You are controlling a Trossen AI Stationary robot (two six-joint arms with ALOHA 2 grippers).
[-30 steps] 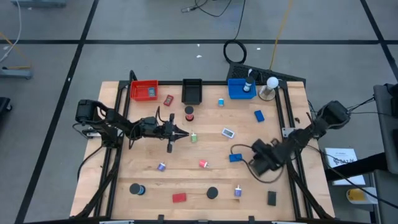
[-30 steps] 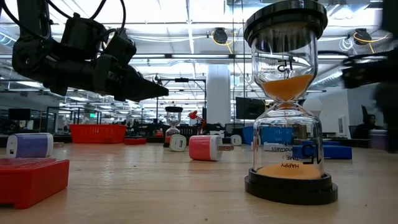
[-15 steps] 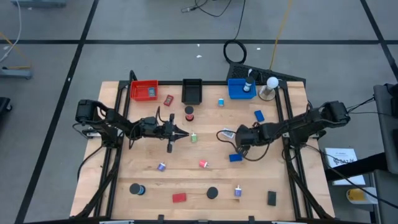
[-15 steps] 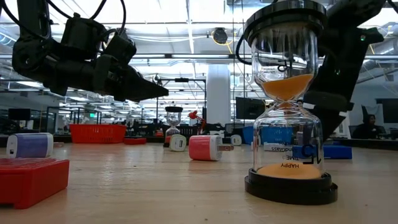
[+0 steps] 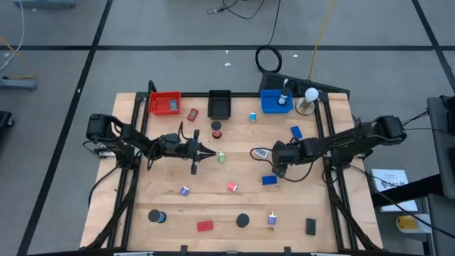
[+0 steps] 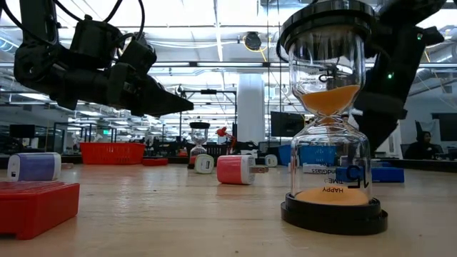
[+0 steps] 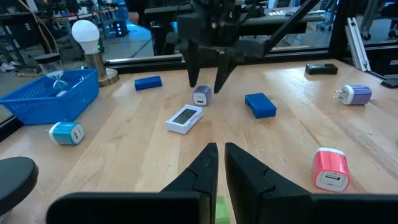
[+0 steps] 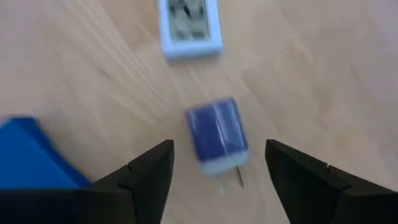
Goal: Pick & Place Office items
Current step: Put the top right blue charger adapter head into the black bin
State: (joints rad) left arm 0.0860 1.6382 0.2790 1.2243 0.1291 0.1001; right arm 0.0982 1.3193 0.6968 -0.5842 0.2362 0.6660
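High view, right gripper: reaching in from the table's right edge toward the middle, poised over the small white-framed item and the blue block.
High view, left gripper: stretched toward the table's centre, tips just beside a small green item.
High view, trays: red tray, black tray and blue tray along the far edge, white ball lamp beside the blue one.
High view, office items: scattered apart across the wooden table; red block and black disc near the front edge.

Low view, hourglass: standing upright close in front, orange sand in both bulbs.
Low view, left gripper: hanging above the tabletop, tips pressed together, holding nothing.
Low view, red charger plug: lying on the table, mid-distance.

Left wrist view, own fingers: pressed nearly together, nothing between them.
Left wrist view, right gripper: pointing down, fingers spread, just above a small purple plug; white-framed item just beside, blue block near.

Right wrist view, fingers: spread wide, either side of the purple plug, not touching it.
Right wrist view, purple plug: lying flat on the wood, prongs showing at one end, white-framed item beyond, blue block off to one side.
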